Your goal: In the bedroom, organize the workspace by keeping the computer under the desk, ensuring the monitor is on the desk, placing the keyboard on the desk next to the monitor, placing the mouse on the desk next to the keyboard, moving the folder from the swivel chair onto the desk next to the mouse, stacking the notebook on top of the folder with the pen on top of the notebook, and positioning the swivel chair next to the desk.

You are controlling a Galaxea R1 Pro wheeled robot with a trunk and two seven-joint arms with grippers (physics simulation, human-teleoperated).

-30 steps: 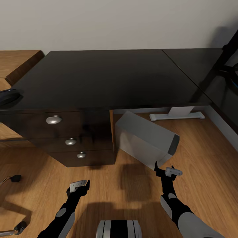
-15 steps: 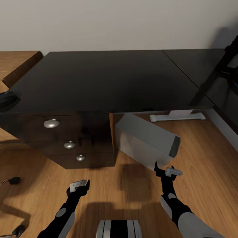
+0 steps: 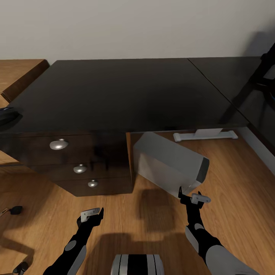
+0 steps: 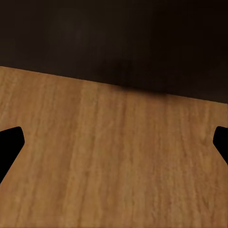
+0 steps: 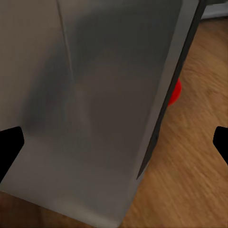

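The desk (image 3: 126, 91) has a glossy black top that reflects faintly, joined at a seam to a second black slab running off to the right. Beneath its left end sits a dark drawer block with three round silver knobs (image 3: 59, 144) stacked one above another; a white pedestal foot (image 3: 204, 135) rests flat on the floor farther back. The computer (image 3: 170, 162), a boxy light-grey tower with plain matte sides and a dark front edge, stands on the light wood-grain floor (image 3: 236, 183), set askew and partly under the desk top, just beside the drawer block. The right gripper (image 3: 194, 197) hovers near the tower's closest corner with its fingers spread apart, holding nothing; the right wrist view shows the smooth grey panel (image 5: 95, 104) close ahead. The left gripper (image 3: 91, 214) is likewise spread wide and empty, above bare floor in front of the drawers.
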